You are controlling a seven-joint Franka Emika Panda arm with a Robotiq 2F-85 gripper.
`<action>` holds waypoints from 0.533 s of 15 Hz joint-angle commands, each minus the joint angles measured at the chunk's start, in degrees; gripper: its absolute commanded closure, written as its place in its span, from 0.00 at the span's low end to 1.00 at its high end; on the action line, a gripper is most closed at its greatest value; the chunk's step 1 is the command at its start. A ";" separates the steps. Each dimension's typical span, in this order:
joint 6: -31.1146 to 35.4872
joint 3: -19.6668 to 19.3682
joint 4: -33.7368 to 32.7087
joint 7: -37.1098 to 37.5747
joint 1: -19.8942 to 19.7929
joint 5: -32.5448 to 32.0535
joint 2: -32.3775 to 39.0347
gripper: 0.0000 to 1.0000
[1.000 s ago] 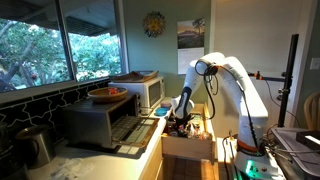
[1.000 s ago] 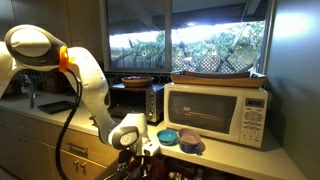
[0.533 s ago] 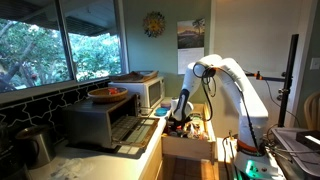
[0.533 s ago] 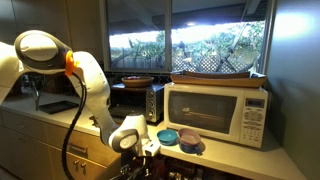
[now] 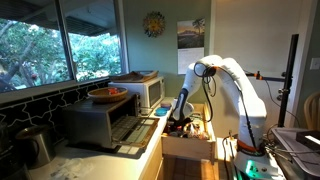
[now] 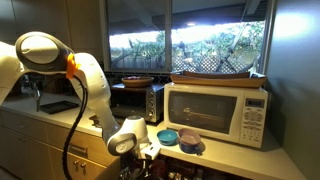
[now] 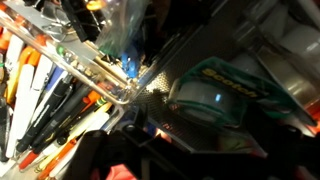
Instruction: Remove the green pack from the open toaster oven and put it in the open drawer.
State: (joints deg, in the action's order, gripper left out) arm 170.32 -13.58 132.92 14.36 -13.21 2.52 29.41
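Note:
The green pack (image 7: 222,95) lies in the open drawer (image 5: 190,142) among pens and small tools, seen close up in the wrist view. My gripper (image 5: 180,122) hangs down into the drawer from the white arm and also shows low in an exterior view (image 6: 140,160). In the wrist view its dark, blurred fingers stand apart on either side of the pack, so the gripper (image 7: 198,135) reads as open around it. The toaster oven (image 5: 100,122) stands on the counter with its door down and its inside dark.
A white microwave (image 6: 215,112) stands on the counter with a flat tray on top. A blue bowl and a purple one sit in front of it. A brown bowl (image 5: 107,94) rests on the toaster oven. A metal kettle (image 5: 35,145) stands near the window. Pens (image 7: 40,90) crowd the drawer.
The arm has stayed over the drawer with only a slight shift. The gripper's fingers have parted around the green pack in the drawer.

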 commanded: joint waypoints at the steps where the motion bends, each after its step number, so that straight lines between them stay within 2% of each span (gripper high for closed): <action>1: -1.82 3.01 5.27 -8.60 -4.80 1.80 -6.91 0.00; 2: -3.56 3.85 6.64 -11.05 -6.36 1.94 -9.25 0.00; 4: -7.68 2.12 8.92 -14.05 -6.82 1.03 -13.47 0.00; 8: -16.30 -3.22 12.48 -17.52 -6.37 -1.97 -22.72 0.00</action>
State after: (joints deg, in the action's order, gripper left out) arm 159.44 -14.21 140.81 -0.22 -19.23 2.66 15.19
